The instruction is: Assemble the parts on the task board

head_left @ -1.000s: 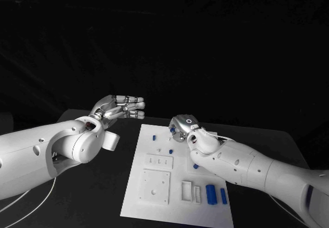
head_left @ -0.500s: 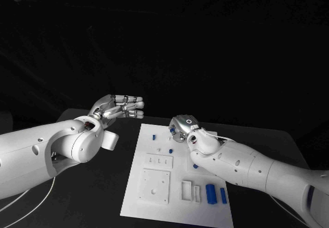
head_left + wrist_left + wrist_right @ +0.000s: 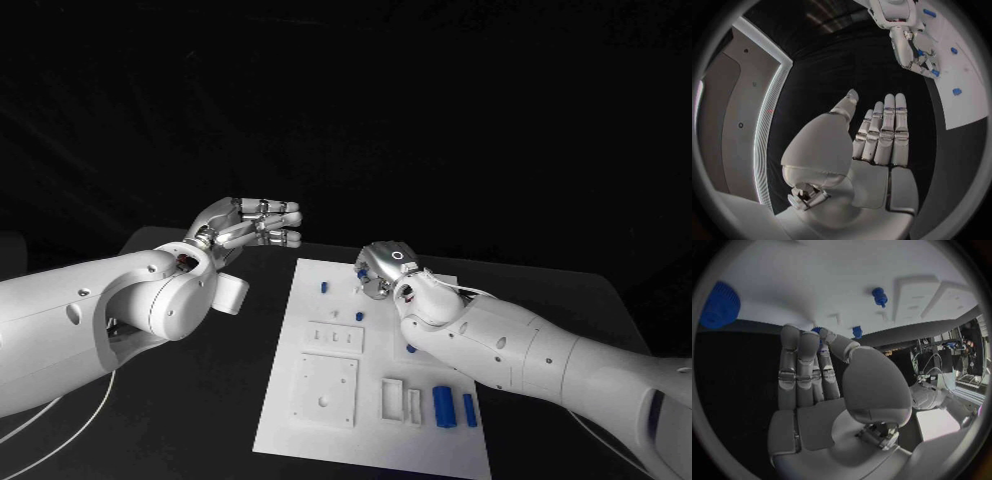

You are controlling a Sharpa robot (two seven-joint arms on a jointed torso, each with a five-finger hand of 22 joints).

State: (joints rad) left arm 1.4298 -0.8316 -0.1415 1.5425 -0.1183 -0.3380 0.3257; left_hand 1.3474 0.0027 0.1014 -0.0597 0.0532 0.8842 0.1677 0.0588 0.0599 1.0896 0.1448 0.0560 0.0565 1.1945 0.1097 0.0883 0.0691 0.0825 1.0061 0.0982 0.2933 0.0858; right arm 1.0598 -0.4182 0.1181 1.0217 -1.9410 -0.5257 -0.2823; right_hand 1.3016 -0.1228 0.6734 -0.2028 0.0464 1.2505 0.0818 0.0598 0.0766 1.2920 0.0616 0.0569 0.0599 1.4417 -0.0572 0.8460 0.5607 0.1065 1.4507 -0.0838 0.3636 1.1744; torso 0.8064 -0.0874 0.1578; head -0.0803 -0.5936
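The right hand (image 3: 382, 268) is the one in the action here, sitting low over the far edge of the task board (image 3: 325, 420), while the left hand (image 3: 257, 226) hangs off to the side above the bare black table (image 3: 188, 420), well apart from anything. The left one is holding nothing, with its fingers straight and side by side in its own wrist view. The right one's harder to call: in the right wrist view its fingertips (image 3: 824, 335) reach down to the board's edge and there's a bit of blue (image 3: 817, 330) showing right at them, so it looks like it's holding a small part. The other parts are spread around the board: a round ribbed blue piece (image 3: 719, 305) off to one side of the fingers, a little blue peg (image 3: 878, 296) further in on the white surface, and two long blue pieces (image 3: 444, 408) lying lengthwise at the near end, well apart from either hand. So the right hand is clearly the nearer one, and the next move probably turns on that part held between its thumb and fingertips at the board's far edge.
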